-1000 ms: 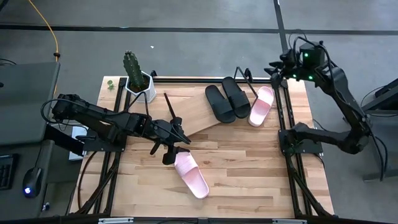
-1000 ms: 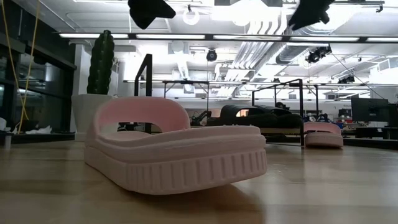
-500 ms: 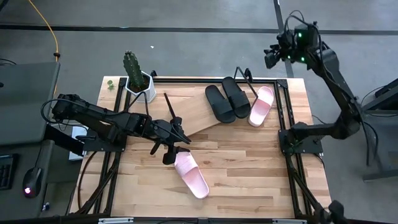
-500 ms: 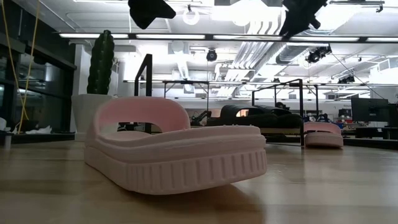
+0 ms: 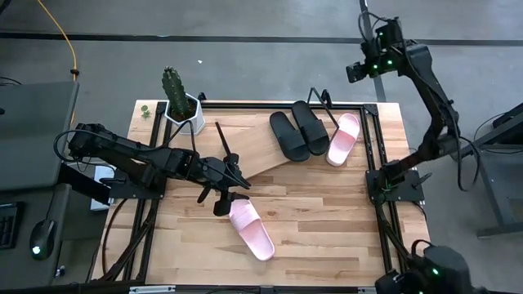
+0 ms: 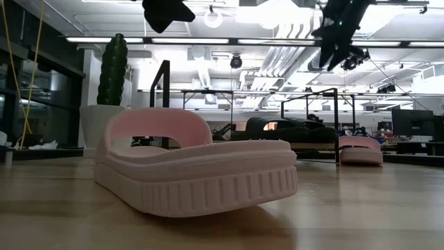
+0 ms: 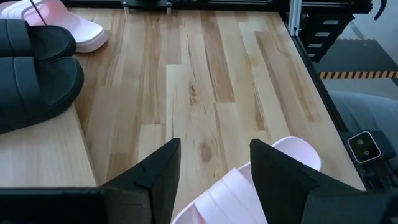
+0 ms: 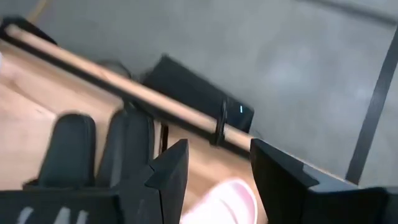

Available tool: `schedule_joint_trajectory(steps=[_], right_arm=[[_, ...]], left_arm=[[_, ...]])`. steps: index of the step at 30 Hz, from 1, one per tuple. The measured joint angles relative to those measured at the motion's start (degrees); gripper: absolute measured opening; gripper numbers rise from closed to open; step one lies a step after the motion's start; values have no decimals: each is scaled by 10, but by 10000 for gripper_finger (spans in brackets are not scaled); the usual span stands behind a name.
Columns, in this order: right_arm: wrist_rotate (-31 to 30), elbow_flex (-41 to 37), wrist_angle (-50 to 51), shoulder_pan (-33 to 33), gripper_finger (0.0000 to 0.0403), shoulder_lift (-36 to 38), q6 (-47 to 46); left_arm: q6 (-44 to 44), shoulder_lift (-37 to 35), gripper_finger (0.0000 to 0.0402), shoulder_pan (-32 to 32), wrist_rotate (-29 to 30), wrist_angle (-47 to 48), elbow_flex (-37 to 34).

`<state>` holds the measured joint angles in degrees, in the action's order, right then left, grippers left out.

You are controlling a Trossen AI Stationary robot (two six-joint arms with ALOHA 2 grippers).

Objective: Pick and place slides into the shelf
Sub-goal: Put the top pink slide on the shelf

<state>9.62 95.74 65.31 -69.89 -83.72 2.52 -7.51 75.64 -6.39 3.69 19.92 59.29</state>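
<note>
- Three slides at twelve o'clock: black pair (image 5: 299,131) parked on the shelf, one pink (image 5: 343,138) on the table beside it.
- Last pink slide (image 5: 251,230) loose at six o'clock.
- Left gripper (image 5: 233,181) hovering beside it, jaws spread, empty.
- Right gripper (image 5: 356,72) high at one o'clock, jaws apart, empty.

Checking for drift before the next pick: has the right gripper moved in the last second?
Yes. The right gripper has swung from beside the table's far right corner to beyond its far edge; left gripper unchanged.

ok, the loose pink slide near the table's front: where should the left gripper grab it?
Probably the wide strap of the pink slide, from above. It lies sole-down and the strap arches clear of the footbed, so one finger could slip underneath. The left gripper is open, above the slide's far end.
</note>
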Motion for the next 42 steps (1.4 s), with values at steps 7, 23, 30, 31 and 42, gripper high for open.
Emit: schedule_joint_trajectory(steps=[7,23,30,31,42], right_arm=[[-16,0,38,-3,163,-30,-16],[-41,0,137,-6,163,-70,-38],[-41,0,133,-6,163,-100,-40],[-41,0,133,-6,163,-105,-41],[-30,0,133,-6,163,-139,-51]], left_arm=[[8,0,177,0,0,0,0],[12,0,177,0,0,0,0],[12,0,177,0,0,0,0],[12,0,177,0,0,0,0],[12,0,177,0,0,0,0]])
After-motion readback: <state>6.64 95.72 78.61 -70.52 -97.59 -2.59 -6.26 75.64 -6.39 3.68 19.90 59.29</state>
